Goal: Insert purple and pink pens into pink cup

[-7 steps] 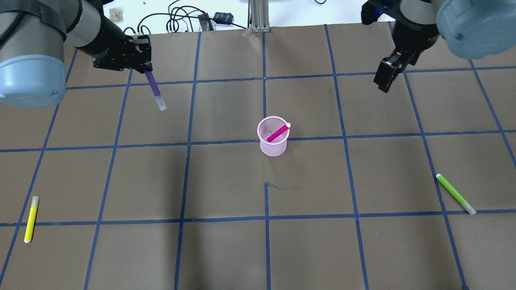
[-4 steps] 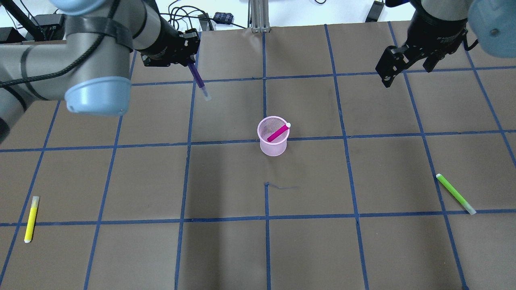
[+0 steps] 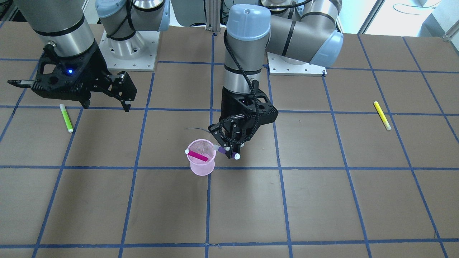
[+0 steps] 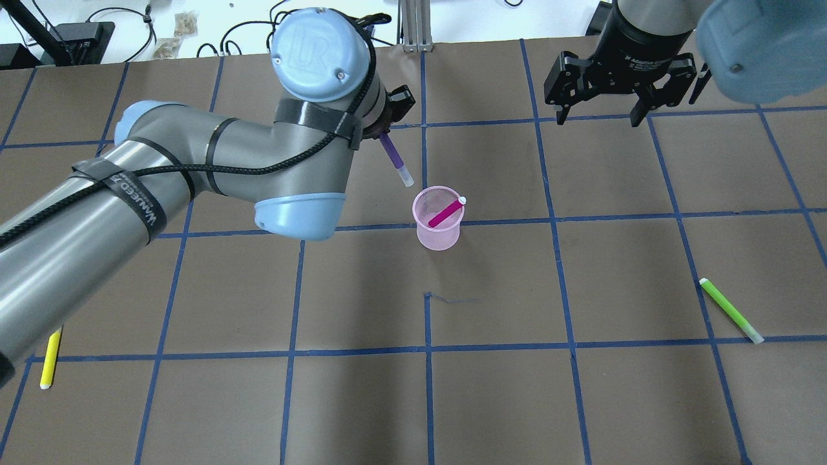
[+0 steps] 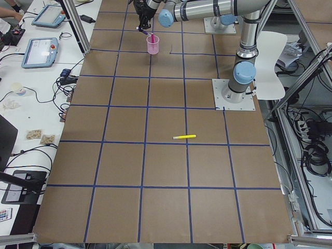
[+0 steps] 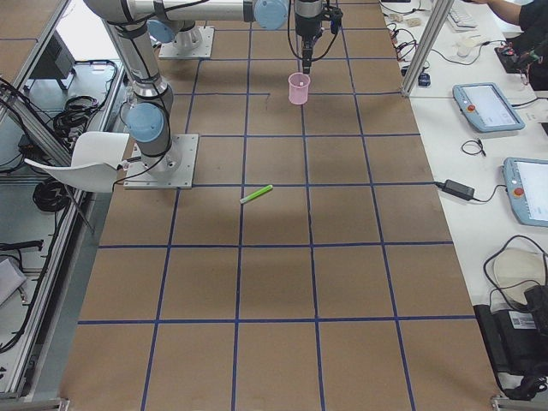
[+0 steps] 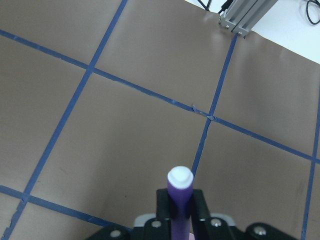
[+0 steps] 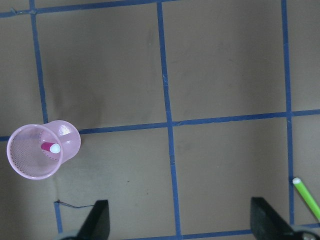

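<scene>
Front-facing: the left arm bends down mid-table, its left gripper (image 3: 230,153) clamped on the tilted purple pen (image 3: 222,150), just beside the pink cup (image 3: 202,168) holding the pink pen (image 3: 197,155). Overhead: the right gripper (image 4: 598,117) hangs far off, pointing down, fingers spread.

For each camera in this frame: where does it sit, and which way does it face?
Front-facing: across the table, facing the robot; shows left arm, right arm.
Overhead: behind the robot, looking down; left arm, open right gripper.
Exterior left: table's left end, looking along it; left arm nearest.
Exterior right: opposite end; right arm nearest.
Left wrist: faces table; left gripper shut on purple pen.
Right wrist: looks straight down; open jaws at bottom edge.
Shared: front-facing and overhead show pink cup holding pink pen.
</scene>
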You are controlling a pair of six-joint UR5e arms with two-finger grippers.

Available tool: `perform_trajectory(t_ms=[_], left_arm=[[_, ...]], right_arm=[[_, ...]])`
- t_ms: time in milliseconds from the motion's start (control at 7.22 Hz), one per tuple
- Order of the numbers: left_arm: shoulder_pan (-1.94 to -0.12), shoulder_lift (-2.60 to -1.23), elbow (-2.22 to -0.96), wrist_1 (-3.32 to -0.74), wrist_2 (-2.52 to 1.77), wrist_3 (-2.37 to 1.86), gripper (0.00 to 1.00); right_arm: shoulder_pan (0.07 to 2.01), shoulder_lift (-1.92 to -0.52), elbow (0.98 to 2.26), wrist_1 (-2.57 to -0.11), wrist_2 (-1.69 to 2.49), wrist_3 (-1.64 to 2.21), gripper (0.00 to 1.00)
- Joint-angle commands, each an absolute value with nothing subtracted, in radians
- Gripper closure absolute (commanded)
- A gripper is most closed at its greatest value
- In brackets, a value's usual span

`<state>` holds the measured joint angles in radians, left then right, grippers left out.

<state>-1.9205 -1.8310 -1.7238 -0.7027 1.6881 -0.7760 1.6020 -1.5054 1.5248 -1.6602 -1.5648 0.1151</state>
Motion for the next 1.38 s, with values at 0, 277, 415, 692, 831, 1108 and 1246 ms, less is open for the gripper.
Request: perform_trajectory(t_ms=[0, 277, 415, 692, 831, 1108, 1246], left_arm=[[-1.969, -1.877, -1.738, -0.646, 1.738, -0.853, 0.96], [-1.999, -1.905, -1.753, -0.602, 1.766, -0.854, 0.96], [-2.003, -1.905, -1.775, -0.585, 1.766, -0.853, 0.96], [-2.017, -1.905, -1.796, -0.569, 1.766, -0.854, 0.96], [-2.028, -1.908, -1.798, -0.569, 1.766, -0.856, 0.96], [-2.031, -1.917, -1.798, -0.571, 1.769, -0.867, 0.7], [-2.033, -1.919, -1.807, -0.571, 1.767, -0.876, 0.53]], right_arm=[[1.618, -1.502, 1.525, -1.67, -1.566, 0.115, 0.0], [1.621, -1.502, 1.529, -1.677, -1.565, 0.115, 0.0], [1.621, -1.502, 1.531, -1.677, -1.566, 0.115, 0.0], [1.621, -1.502, 1.532, -1.677, -1.565, 0.115, 0.0], [1.621, -1.502, 1.532, -1.677, -1.565, 0.115, 0.0], [1.621, -1.502, 1.532, -1.677, -1.565, 0.117, 0.0], [1.621, -1.502, 1.534, -1.677, -1.565, 0.117, 0.0]])
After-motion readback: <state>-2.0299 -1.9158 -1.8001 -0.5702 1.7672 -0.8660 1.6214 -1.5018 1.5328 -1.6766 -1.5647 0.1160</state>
